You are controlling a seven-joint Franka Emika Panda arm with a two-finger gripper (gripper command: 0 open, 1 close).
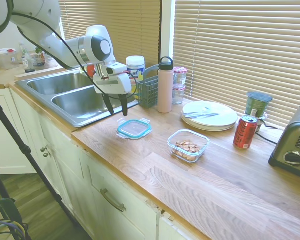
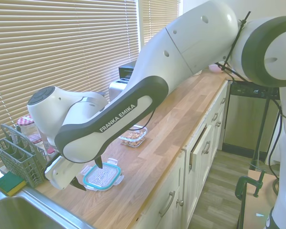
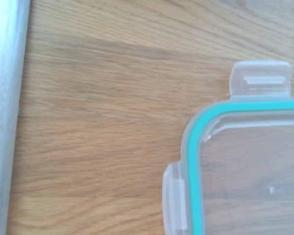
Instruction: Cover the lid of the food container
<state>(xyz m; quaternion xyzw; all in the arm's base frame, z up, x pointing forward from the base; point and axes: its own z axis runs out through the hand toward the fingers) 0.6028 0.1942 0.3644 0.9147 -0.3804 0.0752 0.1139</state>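
With the fingers [image 1: 117, 106] spread apart and empty above the lid [image 1: 134, 128], which lies flat on the counter [image 1: 155, 165] near the open food container [image 1: 188, 145], they should drop squarely astride its rim.

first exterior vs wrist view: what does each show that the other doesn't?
Only the first exterior view: the open hand hovering above the counter near the sink edge, the food container with nuts, plates, soda can.
Only the wrist view: close detail of the lid's side tabs.
Both: the lid lying flat on the wooden counter.
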